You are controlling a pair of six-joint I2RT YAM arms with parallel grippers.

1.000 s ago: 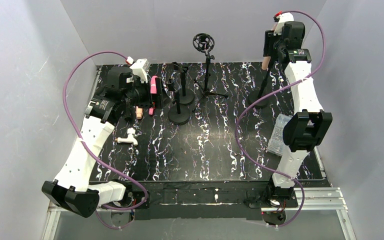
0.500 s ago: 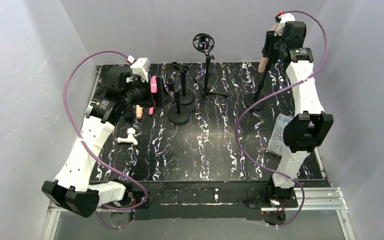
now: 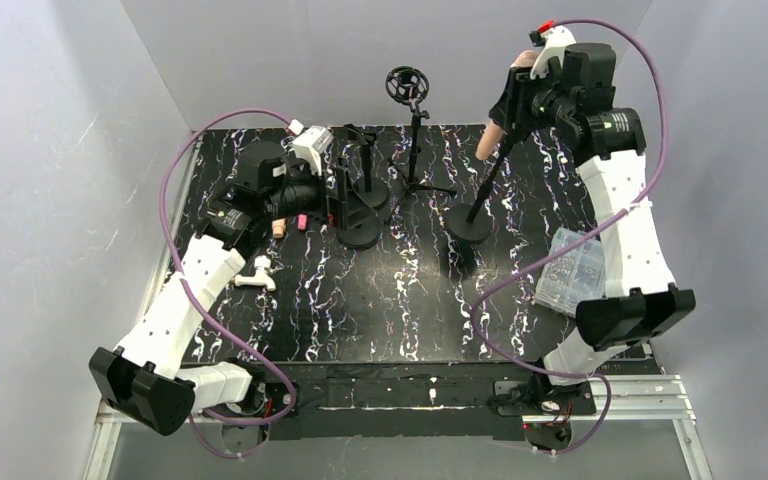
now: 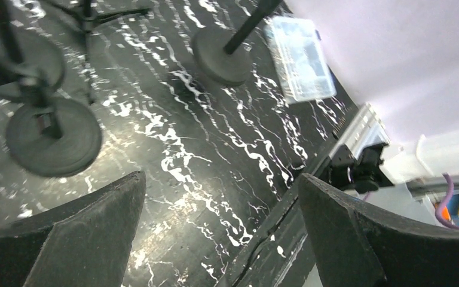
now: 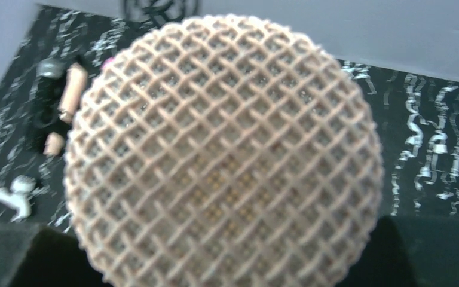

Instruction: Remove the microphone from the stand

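A rose-gold microphone [image 3: 494,140] sits at the top of a black pole stand [image 3: 483,190], which leans and has a round base [image 3: 468,226]. My right gripper [image 3: 518,98] is shut on the microphone high above the table. In the right wrist view its mesh head [image 5: 224,155] fills the frame between my dark fingers [image 5: 12,254]. My left gripper [image 3: 336,193] is open and empty beside two black round-base stands [image 3: 360,218]. In the left wrist view my left gripper [image 4: 221,179] is spread wide over the table, and the stand's base [image 4: 222,57] shows farther off.
A tripod stand with a ring shock mount [image 3: 407,85] stands at the back centre. A clear plastic box [image 3: 572,268] lies at the right. Small pink pieces [image 3: 302,222] and a white part [image 3: 257,275] lie at the left. The table's front edge [image 4: 287,221] is well away from my left gripper.
My right gripper has swung left with the microphone, and the stand's base has come left with it. My left gripper has moved right, up to the black stands.
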